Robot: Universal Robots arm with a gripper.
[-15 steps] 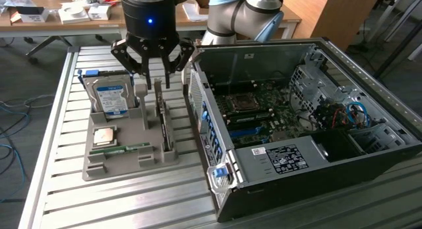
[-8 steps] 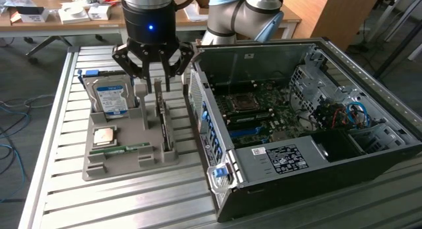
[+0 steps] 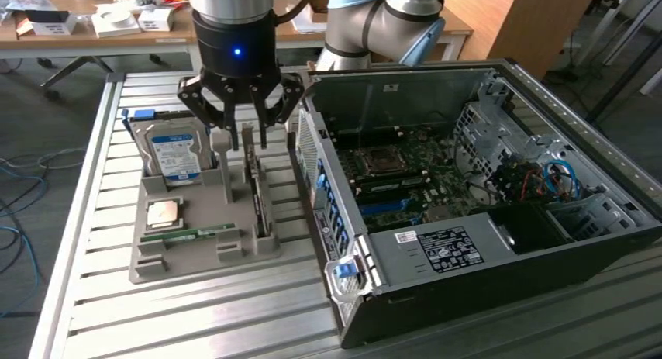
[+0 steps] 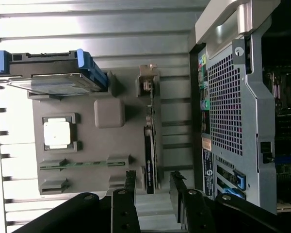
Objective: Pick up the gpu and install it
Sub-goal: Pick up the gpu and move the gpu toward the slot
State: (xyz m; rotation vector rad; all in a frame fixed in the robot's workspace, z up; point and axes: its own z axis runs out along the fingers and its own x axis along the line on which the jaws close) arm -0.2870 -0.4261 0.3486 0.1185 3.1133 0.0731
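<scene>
Slatted metal table [image 3: 207,316] bearing grey tray [image 3: 191,267] and open computer case [image 3: 497,293]

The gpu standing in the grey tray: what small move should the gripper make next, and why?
Probably lower straight down. The open gripper hangs above the gpu, which stands on edge in the tray, untouched. Its jaws stand on either side of the card's line, so descending would bracket it.

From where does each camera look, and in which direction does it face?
Exterior view: off the arm, raised, looking down at an angle on the slatted table, the grey tray and the open computer case; the arm and the gripper show.
Wrist view: on the wrist, looking straight down past the open gripper's fingers onto the gpu standing in the tray.
Shared: gripper, gpu, tray, hard drive, computer case.
</scene>
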